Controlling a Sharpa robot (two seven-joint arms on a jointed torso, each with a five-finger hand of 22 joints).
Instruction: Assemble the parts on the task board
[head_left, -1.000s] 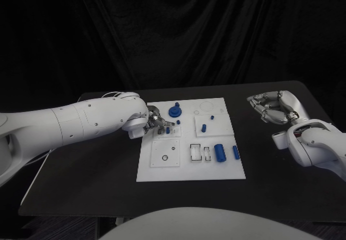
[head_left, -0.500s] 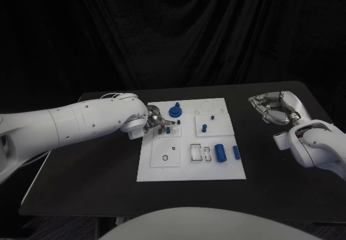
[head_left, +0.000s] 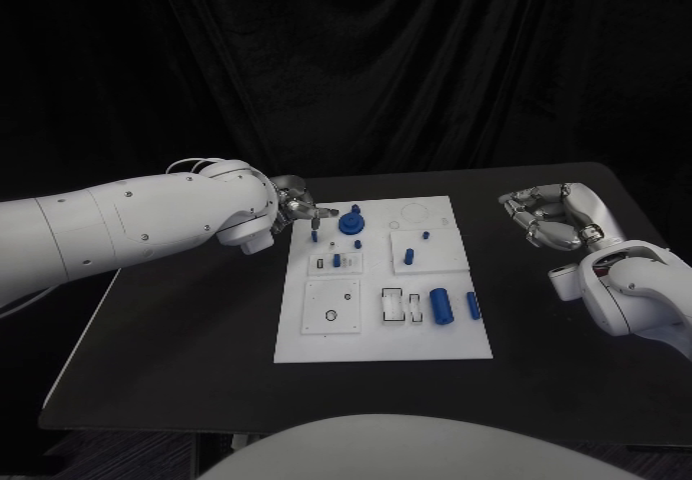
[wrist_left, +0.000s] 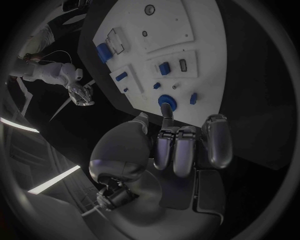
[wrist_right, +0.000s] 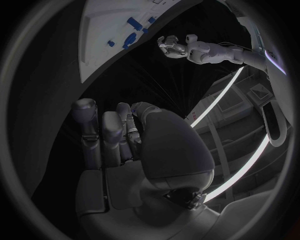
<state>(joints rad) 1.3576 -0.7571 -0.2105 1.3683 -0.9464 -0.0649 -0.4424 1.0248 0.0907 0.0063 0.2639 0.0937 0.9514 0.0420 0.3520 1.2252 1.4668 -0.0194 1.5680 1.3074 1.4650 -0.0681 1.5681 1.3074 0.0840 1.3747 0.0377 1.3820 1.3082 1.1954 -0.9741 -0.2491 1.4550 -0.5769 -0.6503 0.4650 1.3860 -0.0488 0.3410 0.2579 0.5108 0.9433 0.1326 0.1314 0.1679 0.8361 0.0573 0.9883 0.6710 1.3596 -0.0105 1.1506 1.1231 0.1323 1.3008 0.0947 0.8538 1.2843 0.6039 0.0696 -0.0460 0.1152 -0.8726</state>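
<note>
Task board mid-table, between both hands. Parts on it, just beside left hand. Well apart from right hand.

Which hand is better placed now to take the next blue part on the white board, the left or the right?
Probably the left hand: it hovers at the task board's far left corner, beside the round blue part. The right hand is off the board.

Matt white task board, blue plastic-looking parts (smooth), matt black table.
</note>
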